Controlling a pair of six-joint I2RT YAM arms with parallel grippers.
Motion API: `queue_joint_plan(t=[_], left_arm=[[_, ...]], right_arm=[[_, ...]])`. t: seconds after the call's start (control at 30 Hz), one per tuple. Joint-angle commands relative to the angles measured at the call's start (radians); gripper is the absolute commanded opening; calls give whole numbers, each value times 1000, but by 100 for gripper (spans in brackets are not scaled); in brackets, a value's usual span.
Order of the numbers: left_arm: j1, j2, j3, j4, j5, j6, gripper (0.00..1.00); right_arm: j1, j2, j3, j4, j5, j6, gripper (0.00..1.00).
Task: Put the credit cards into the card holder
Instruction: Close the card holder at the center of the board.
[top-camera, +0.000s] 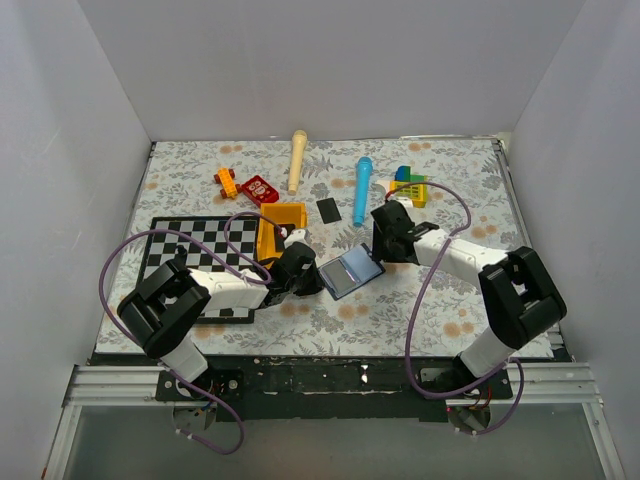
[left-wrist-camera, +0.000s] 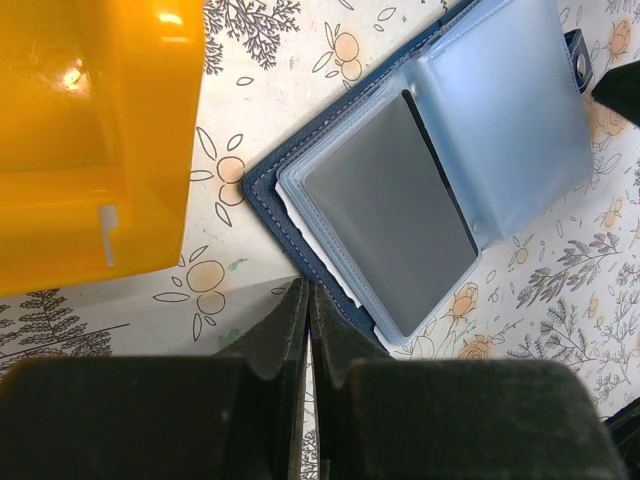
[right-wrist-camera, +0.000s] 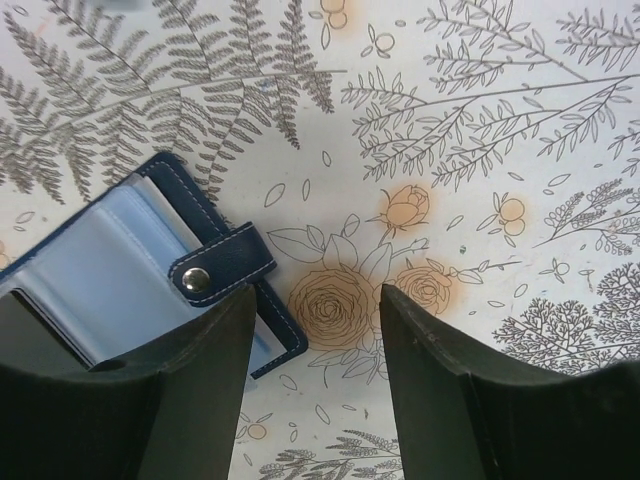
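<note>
White walls enclose the floral table (top-camera: 470, 290), w/ the card holder (top-camera: 350, 270) lying open at centre. One card (left-wrist-camera: 395, 215) is seen in its clear pocket; a 2nd card (top-camera: 327, 209) lies apart, beyond it. Left pincer (left-wrist-camera: 308, 300) is pressed together at the holder's edge; right pincer (right-wrist-camera: 318, 305) is spread over the snap tab (right-wrist-camera: 220, 268). Probably the 2nd card is best pinched by an edge and slid in flat, w/ the holder pinned.

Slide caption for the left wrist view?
Shut left gripper by the open card holder, a dark card in its clear pocket.
</note>
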Motion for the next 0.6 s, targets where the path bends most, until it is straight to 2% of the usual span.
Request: queue_joint_plan(t=[0.0,0.3,0.57], left_arm=[[-10,-8,-22,-107,-9,20,0],[-10,-8,-22,-107,-7,21,0],[-10,-1,-22,-106,-4,20,0]], right_arm=[[0,-60,53,20,-1,-18,61],[5,-25,63,109,-212,-125,63],[6,67,138,58,-200,-162,65]])
